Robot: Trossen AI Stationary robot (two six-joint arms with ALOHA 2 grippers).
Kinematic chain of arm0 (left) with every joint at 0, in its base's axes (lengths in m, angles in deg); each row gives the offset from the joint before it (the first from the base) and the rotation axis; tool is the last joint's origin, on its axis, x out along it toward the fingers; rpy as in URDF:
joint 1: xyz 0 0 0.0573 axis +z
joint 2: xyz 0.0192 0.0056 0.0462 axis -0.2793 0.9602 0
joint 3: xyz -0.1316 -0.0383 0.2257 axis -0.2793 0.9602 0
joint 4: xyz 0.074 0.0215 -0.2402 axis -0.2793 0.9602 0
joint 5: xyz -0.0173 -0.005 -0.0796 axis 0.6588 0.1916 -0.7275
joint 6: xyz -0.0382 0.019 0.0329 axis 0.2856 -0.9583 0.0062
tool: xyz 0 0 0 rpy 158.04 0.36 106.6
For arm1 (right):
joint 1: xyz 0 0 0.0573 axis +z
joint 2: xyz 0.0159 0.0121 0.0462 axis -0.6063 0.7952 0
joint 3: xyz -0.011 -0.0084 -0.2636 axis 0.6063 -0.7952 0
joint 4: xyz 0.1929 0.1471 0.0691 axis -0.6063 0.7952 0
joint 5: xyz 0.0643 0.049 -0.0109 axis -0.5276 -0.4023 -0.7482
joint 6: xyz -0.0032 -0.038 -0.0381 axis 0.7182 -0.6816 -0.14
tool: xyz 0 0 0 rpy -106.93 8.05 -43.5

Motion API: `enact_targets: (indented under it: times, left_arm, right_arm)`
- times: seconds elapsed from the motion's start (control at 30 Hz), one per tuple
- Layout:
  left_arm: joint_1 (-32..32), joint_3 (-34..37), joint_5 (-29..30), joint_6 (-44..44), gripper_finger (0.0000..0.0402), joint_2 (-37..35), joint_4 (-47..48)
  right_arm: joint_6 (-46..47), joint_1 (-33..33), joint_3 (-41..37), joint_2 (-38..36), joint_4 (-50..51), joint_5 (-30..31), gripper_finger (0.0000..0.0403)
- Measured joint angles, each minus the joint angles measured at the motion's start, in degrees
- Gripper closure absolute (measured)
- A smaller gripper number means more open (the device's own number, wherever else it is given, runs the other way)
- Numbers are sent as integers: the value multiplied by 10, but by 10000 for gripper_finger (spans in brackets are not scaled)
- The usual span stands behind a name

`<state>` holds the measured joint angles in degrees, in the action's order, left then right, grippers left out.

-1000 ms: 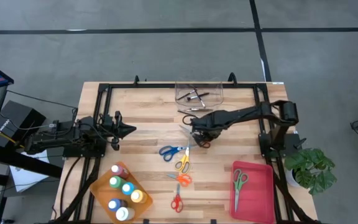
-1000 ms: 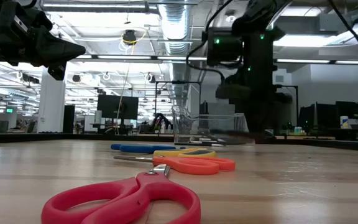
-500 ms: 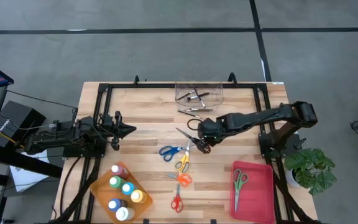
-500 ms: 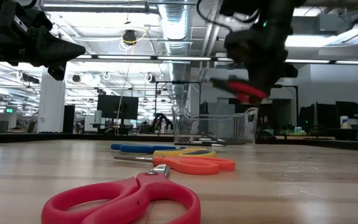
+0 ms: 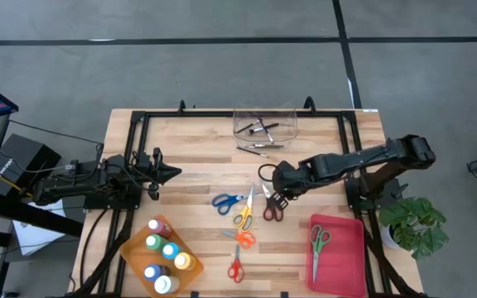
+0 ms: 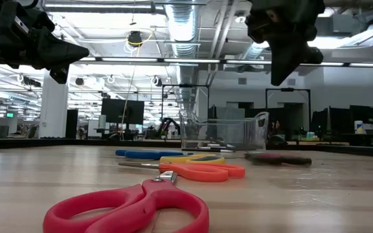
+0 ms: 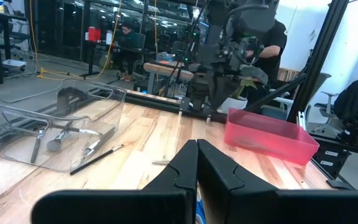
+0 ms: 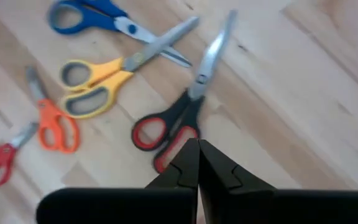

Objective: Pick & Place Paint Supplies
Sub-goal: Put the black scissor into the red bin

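Black scissors with red-lined handles (image 5: pixel 269 204) lie flat on the table, also in the low view (image 6: pixel 278 158) and the right wrist view (image 8: pixel 179 121). My right gripper (image 5: pixel 275 189) hangs above them, shut and empty (image 8: pixel 192 144), well clear of the table (image 6: pixel 282 76). Blue (image 5: pixel 231 200), yellow (image 5: pixel 244 216), orange (image 5: pixel 241 238) and red scissors (image 5: pixel 235 270) lie flat toward the near edge. Paint bottles (image 5: pixel 163 252) stand in an orange tray. Thin brushes (image 5: pixel 259 147) lie by the clear bin. My left gripper (image 5: pixel 175 172) waits shut at the left (image 7: pixel 196 144).
A clear bin (image 5: pixel 263 121) with brushes stands at the far middle. A pink tray (image 5: pixel 344 257) at the near right holds green scissors (image 5: pixel 318 240). A black frame (image 5: pixel 131 157) runs around the table. Bare wood lies between the scissors and the pink tray.
My right gripper rose from the table with the black-and-red scissors and carried them toward the near right. The scissors, in the air half a second ago, now lie flat on the table below the gripper, nearer the pink tray than before.
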<state>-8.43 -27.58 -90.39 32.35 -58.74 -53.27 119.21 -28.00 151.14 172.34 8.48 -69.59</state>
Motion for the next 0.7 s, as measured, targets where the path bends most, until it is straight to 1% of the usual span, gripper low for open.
enact_targets:
  times: [0.3,0.5,0.6,0.7]
  left_arm:
    - [0,0,0,0,402,0,0]
    - [0,0,0,0,401,0,1]
    - [0,0,0,0,402,0,0]
    - [0,0,0,0,401,0,0]
  right_arm:
    - [-11,0,0,38,35,7,401]
    - [-16,-4,0,51,20,7,401]
    - [-19,-9,0,51,-1,7,380]
    - [-30,-15,0,51,-28,7,336]
